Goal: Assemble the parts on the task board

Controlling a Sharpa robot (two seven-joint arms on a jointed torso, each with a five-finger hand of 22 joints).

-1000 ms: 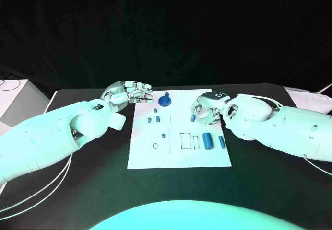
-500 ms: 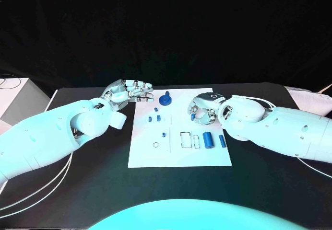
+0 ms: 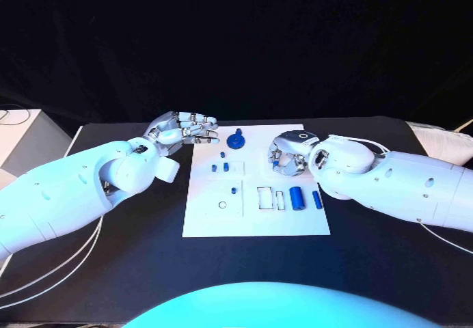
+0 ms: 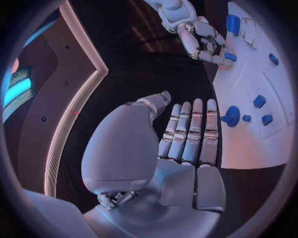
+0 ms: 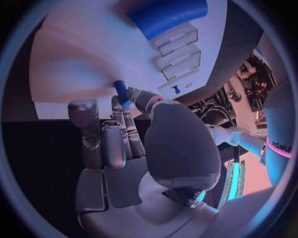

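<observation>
Small blue peg (image 5: 119, 91), on the task board (image 3: 254, 222) toward its far right corner: pinched by right robot hand (image 3: 288, 154) fingertips; likely light, rigid, smooth, slip-prone, best held mid-shaft; left robot hand (image 3: 183, 130) loosely spread, holding nothing, beside board's far left corner.

A: What can't be made out here?

B: In the head view the right silver many-fingered hand (image 3: 286, 156) covers part of the white rectangular task board (image 3: 254, 225), so whatever lies under it is hidden.

A: And the small blue peg (image 5: 120, 91) at that hand's fingertips?

B: In the right wrist view its lower end is hidden behind the fingers. The large blue cylinder (image 5: 166, 14) is cut off by the picture's edge.
</observation>
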